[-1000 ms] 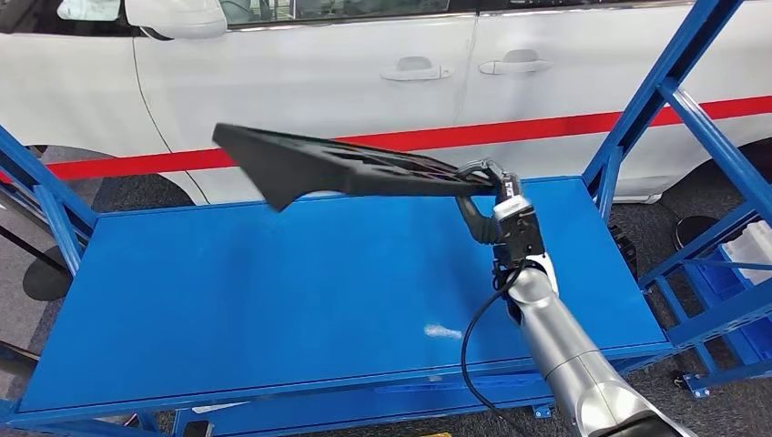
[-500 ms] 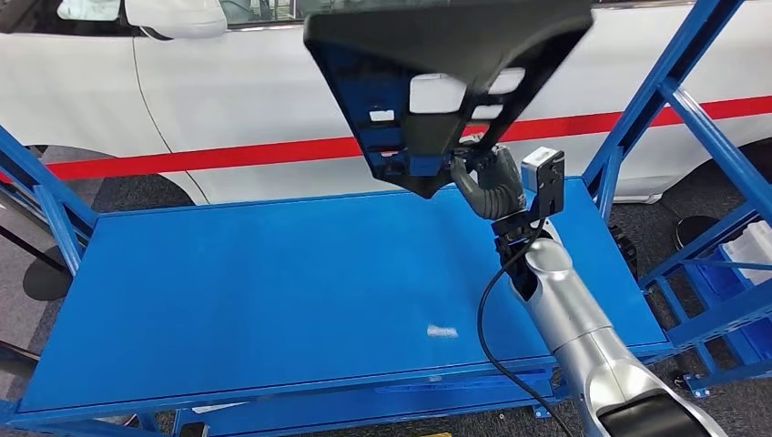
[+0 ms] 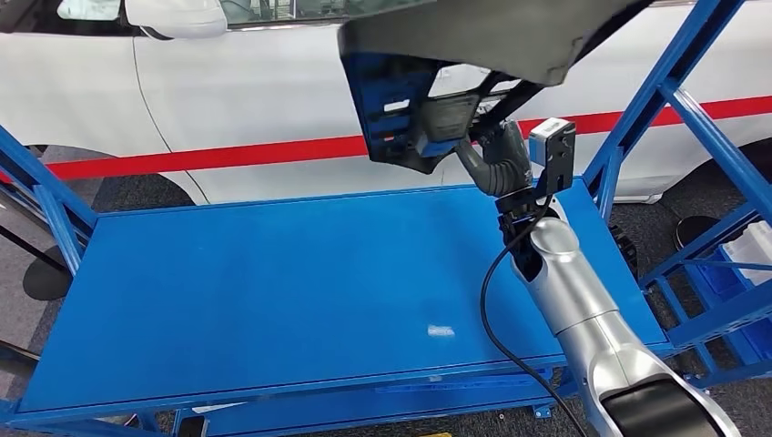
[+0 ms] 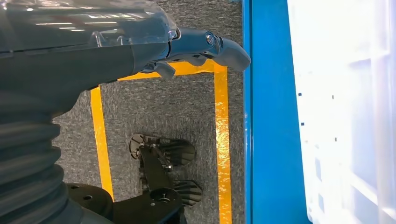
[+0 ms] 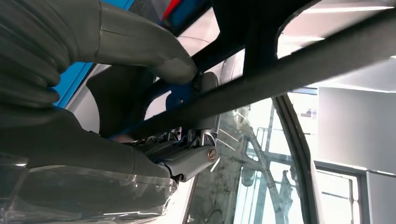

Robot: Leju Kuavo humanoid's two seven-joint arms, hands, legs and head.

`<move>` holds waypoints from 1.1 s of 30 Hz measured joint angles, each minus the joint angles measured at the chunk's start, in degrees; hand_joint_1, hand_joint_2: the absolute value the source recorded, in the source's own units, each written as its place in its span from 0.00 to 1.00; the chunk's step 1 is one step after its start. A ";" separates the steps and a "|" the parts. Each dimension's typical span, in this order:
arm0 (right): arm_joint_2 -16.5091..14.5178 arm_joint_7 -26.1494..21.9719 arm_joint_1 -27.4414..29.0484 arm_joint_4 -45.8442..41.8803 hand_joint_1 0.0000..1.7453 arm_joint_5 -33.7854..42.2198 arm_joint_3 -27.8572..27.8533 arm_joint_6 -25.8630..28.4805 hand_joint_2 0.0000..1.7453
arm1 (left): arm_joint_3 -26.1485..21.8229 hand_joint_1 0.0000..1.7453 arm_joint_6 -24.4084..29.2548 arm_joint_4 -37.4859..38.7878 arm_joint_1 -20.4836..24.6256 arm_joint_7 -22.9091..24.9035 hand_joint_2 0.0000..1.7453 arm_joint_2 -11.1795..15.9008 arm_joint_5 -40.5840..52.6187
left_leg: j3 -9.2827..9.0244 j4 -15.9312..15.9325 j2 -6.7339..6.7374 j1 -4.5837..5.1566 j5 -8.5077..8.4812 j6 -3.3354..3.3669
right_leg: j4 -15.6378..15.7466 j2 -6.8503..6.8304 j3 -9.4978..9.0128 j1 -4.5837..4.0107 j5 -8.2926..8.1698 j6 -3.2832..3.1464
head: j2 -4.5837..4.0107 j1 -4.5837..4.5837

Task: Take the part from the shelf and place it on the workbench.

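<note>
One black part, aloft over workbench, in right hand fingers' clamp; left hand empty, uncurled.

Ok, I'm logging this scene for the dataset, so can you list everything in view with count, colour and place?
part: one, black plastic panel with cut-outs, held up in the air above the far right of the workbench, reaching past the picture's top edge.
workbench: one, blue flat top, in front of the robot, nothing lying on it.
rack frame: blue metal struts, at the right of the workbench.
car: one, white with a red stripe, behind the workbench.
floor tape: yellow lines on grey carpet, beside the blue frame.
right hand: one, dark grey, grips the part's lower edge.
left hand: one, grey, hangs over the floor, holds nothing.
</note>
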State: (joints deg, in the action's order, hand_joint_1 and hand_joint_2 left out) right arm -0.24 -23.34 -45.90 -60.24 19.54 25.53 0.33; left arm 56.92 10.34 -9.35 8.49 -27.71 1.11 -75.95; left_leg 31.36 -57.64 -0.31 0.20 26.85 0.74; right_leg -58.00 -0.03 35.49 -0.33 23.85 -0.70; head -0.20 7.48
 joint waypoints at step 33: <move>-0.63 -0.31 -0.71 2.05 1.00 -0.11 0.24 -1.01 1.00 | -1.51 0.00 0.66 -0.40 1.46 0.43 1.00 -0.75 1.58 | -0.33 0.05 -0.11 -0.95 -0.19 0.72 | -9.48 0.00 5.49 1.95 1.37 2.70 | 0.00 -0.02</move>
State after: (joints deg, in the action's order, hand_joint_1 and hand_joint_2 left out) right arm -0.87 -23.65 -46.60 -58.18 19.43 25.77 -0.67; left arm 55.41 11.00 -9.76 9.94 -27.29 0.36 -74.37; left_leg 31.03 -57.59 -0.42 -0.75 26.66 1.46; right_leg -67.48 -0.04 40.97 1.62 25.22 2.00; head -0.20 7.46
